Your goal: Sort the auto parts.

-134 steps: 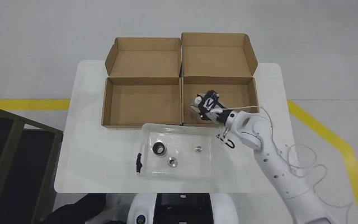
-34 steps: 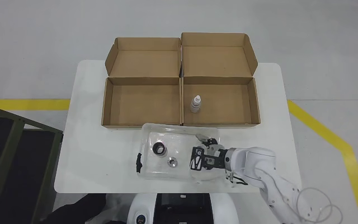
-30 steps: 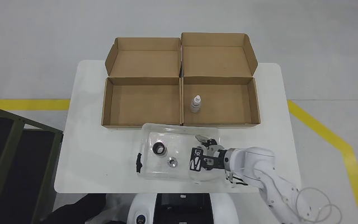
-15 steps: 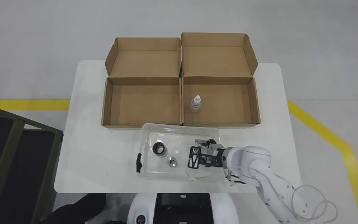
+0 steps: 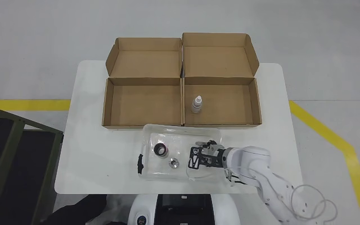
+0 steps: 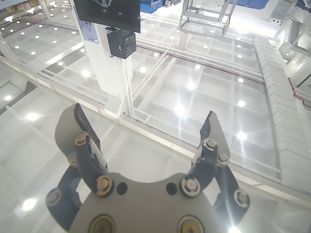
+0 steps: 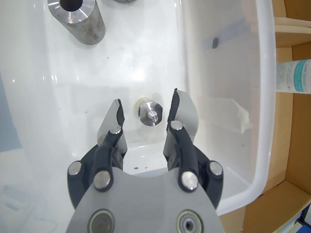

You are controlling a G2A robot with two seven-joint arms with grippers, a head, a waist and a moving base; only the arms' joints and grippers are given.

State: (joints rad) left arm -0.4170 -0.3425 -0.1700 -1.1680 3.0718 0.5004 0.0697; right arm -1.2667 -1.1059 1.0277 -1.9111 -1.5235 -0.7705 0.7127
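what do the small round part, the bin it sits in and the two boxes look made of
Small round part: metal, probably steel or aluminium; bright brushed face with crisp machined edges.
Bin: plastic, glossy translucent white; soft highlights and a rounded moulded rim.
Boxes: brown cardboard, matte, with folded flaps.

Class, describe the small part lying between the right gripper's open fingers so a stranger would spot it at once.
A clear plastic bin sits on the white table, beside two cardboard boxes. Inside it, between the open fingers of the right gripper, lies a small shiny metal stud with a nub on top. Its two neighbours are far larger cylinders.
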